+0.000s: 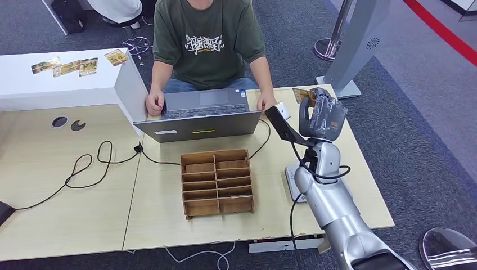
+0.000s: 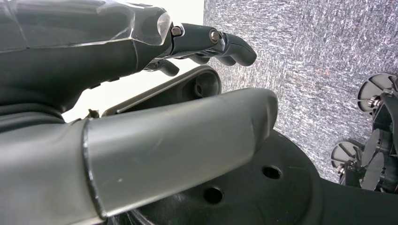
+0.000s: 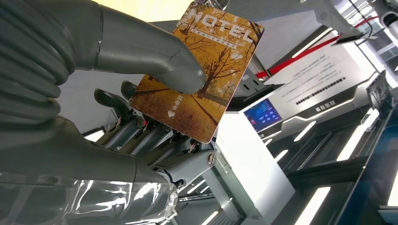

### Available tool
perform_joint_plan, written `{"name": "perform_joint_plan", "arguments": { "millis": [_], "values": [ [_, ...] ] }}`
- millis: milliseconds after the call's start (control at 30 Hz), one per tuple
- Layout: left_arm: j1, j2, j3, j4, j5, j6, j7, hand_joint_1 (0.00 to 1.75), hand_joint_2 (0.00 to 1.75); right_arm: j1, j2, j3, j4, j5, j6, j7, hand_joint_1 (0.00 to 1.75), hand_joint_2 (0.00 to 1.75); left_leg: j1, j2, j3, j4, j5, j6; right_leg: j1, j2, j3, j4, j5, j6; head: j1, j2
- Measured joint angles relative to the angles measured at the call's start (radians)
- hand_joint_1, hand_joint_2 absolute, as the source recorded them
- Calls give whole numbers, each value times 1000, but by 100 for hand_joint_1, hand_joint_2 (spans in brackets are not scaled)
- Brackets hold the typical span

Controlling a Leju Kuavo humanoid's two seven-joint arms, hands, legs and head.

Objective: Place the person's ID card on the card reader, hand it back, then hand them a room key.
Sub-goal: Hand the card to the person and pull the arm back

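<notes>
One room key (image 3: 199, 75), an orange card printed with autumn trees and the word MOTEL, is pinched in the right hand (image 1: 322, 115) between the thick grey thumb (image 3: 155, 58) pressed on its printed face and the darker fingers (image 3: 141, 136) behind it. That right hand is raised above the far right corner of the wooden table (image 1: 67, 219), at the end of the silver right arm (image 1: 332, 208), with the card's edge (image 1: 302, 94) showing just beyond it, near the person's hand (image 1: 266, 103). One person (image 1: 205, 42) in a dark green printed T-shirt sits at the far side of the table, both hands at a grey laptop (image 1: 202, 115). One wooden tray with compartments (image 1: 216, 183) stands mid-table, just in front of the laptop. One flat white device (image 1: 293, 183) lies on the table beside the tray, partly hidden by the right arm; whether it is the card reader cannot be told. One black cable (image 1: 84, 169) loops across the left part of the table. Several more orange cards (image 1: 73, 66) lie on a white counter (image 1: 56, 90) at the far left. One left hand (image 2: 141, 51), seen in the left wrist view, hangs over grey carpet (image 2: 305, 61) with fingers (image 2: 225, 44) extended, thumb (image 2: 187, 136) apart, holding nothing.
</notes>
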Motion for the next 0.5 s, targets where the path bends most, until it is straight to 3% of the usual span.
{"name": "perform_joint_plan", "arguments": {
  "millis": [500],
  "values": [
    [-1, 0, -5, 0, -27, 0, 10, 0, 0, -167, 55, 45, 190, -10, 0, 8, 175, 175, 0, 0, 0, 0, 0, 0, 0, 0, 0, 0, 0, 0, 0, 0]
  ]
}}
